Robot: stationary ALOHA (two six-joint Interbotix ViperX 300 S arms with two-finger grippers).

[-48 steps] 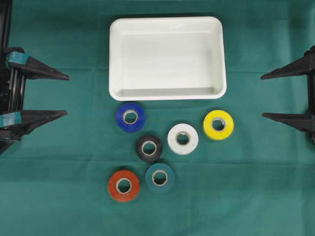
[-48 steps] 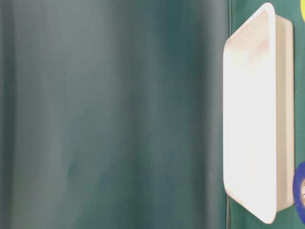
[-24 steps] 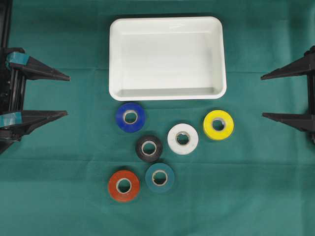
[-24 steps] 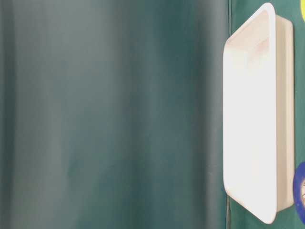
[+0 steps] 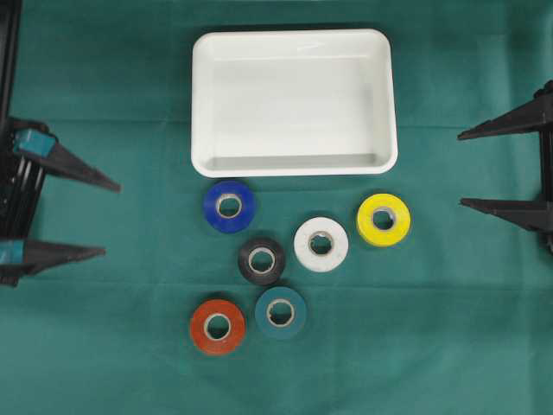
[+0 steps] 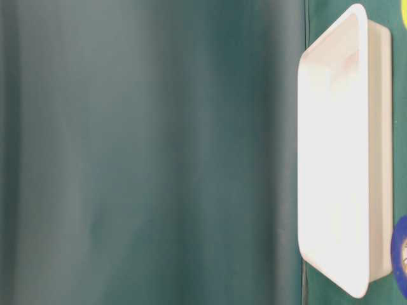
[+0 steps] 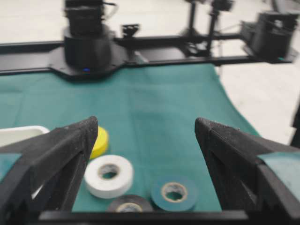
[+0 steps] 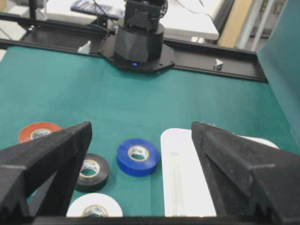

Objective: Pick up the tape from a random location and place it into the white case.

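Note:
The white case [image 5: 294,104] lies empty at the back middle of the green cloth. Several tape rolls lie flat in front of it: blue [image 5: 214,207], black [image 5: 247,261], white [image 5: 304,245], yellow [image 5: 368,220], teal [image 5: 264,313] and red [image 5: 200,328]. My left gripper [image 5: 112,220] is open at the left edge, well apart from the rolls. Its wrist view looks between the jaws [image 7: 146,121] at the white roll [image 7: 108,180] and teal roll [image 7: 174,199]. My right gripper [image 5: 460,169] is open at the right edge, facing the blue roll [image 8: 138,161] and the case [image 8: 185,178].
The green cloth [image 5: 449,346] covers the whole table. The table-level view shows the case [image 6: 334,152] on its side and a sliver of blue tape [image 6: 399,254]. Black arm bases and frame rails stand beyond the cloth's far edges in both wrist views.
My left gripper has shifted toward the front of the table and turned slightly, still open. The right gripper, the rolls and the case have not moved.

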